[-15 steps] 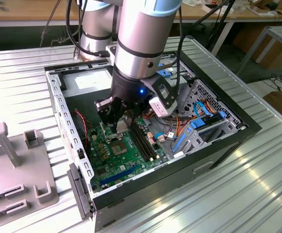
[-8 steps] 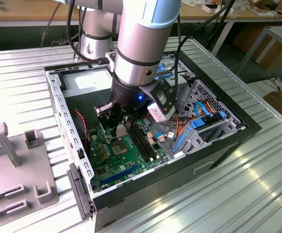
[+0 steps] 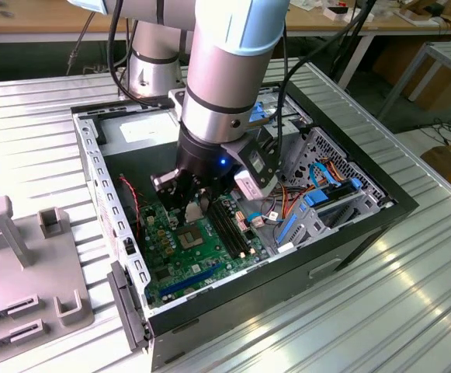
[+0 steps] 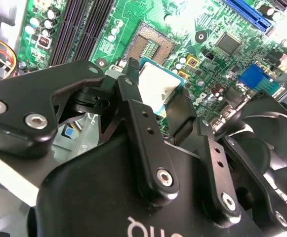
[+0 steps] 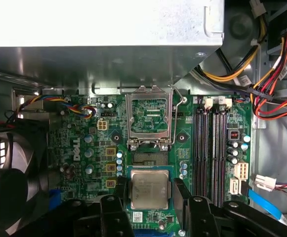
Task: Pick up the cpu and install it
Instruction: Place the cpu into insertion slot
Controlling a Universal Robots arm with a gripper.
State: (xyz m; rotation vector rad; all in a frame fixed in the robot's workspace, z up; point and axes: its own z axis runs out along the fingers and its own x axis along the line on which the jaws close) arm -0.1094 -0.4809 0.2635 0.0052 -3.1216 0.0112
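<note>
Two fingers point(image 5: 121, 195) on opposite cpu point(image 5: 149, 190) edges

Open black computer case point(image 3: 233, 311) on ribbed metal counter point(image 3: 349, 326). Green motherboard point(image 5: 69, 138) inside. Black memory slots point(image 5: 210, 148) in parallel rows. Blue expansion slot point(image 3: 180, 281) near board's edge. Black fan point(image 5: 5, 168) beside board. Yellow, red, black wires point(image 5: 232, 71) bundled. Grey plastic fixture point(image 3: 23, 272) at exterior view's left.

The cpu point(image 5: 150, 190) is a small flat square chip, dull grey metal on top with a green rim; it lies level and face up, clamped between the tool's point(image 5: 150, 193) black fingers point(image 5: 181, 197); it is in the air above the open socket point(image 5: 149, 159) on the green motherboard point(image 5: 84, 148).
</note>
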